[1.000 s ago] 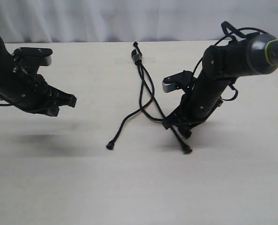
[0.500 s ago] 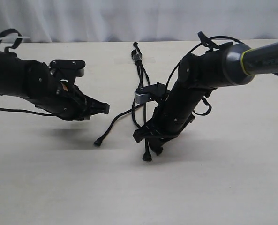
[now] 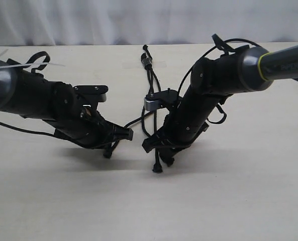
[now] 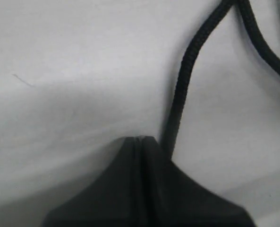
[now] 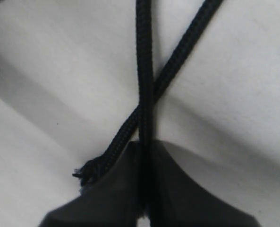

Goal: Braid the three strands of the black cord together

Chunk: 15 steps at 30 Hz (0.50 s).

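My left jaws have just swung in, closed, beside one thin matte black cord strand [image 4: 182,90] on the pale desk [image 3: 239,201]; my right jaws stay clamped on a second strand [image 5: 144,71], ready for crossing

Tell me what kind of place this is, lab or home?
Most likely a robot lab or data-collection bench, not a home. The signs are a bare pale tabletop, a plain white curtain as backdrop, and two black robot arms, left arm and right arm, working a thin black cord.
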Available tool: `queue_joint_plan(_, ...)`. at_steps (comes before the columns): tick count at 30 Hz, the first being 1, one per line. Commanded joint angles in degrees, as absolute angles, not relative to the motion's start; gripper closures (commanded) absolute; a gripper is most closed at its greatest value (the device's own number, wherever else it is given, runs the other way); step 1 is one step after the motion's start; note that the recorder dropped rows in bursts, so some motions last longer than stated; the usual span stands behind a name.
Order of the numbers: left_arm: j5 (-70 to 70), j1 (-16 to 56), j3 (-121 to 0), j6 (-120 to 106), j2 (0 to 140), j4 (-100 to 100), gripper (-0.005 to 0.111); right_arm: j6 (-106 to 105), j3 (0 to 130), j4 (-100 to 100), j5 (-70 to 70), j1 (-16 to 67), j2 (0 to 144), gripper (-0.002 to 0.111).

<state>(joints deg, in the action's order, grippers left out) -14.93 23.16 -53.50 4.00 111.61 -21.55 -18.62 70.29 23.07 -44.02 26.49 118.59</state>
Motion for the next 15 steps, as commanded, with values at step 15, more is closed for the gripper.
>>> queue_joint_plan(15, -19.7, 26.05, -53.38, 4.78, 111.49, -25.91, 0.107, -14.1, 69.17, 23.46, -40.7, 26.65, 120.35, 0.104)
